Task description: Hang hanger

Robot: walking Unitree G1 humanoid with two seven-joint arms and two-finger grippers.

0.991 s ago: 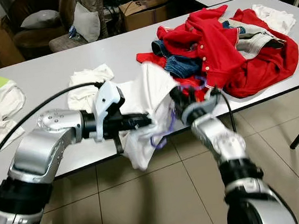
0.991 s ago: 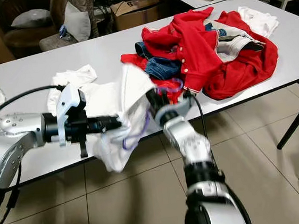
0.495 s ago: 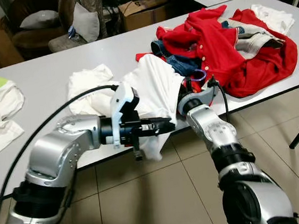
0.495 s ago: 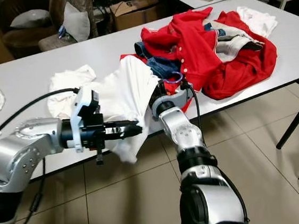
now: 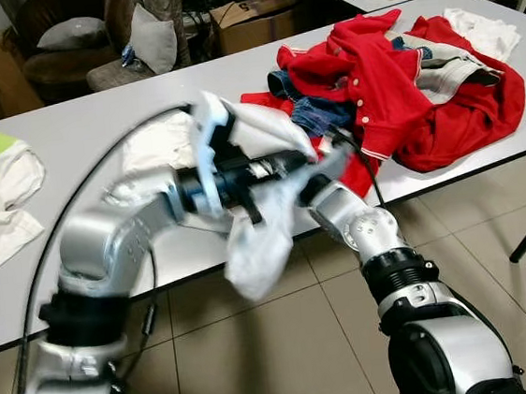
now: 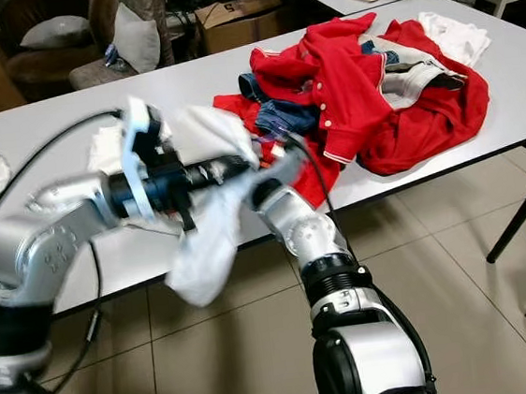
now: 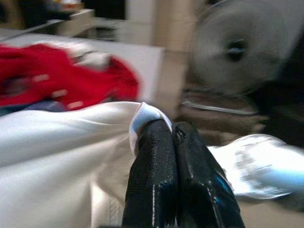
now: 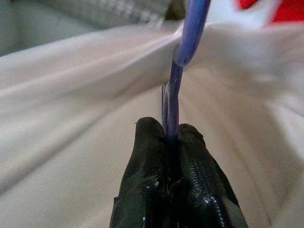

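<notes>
Left tool (image 7: 164,130) pinches one white garment (image 5: 259,244) at the desk (image 5: 77,132) edge; right tool (image 8: 171,130) clamps one purple hanger (image 8: 183,52), apparently inside that blurred cloth.

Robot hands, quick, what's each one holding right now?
Left gripper: shut on the white garment.
Right gripper: shut on the purple hanger.

Red clothes pile (image 5: 420,77) on a white table (image 5: 77,132); cardboard box (image 5: 254,19) behind.
</notes>
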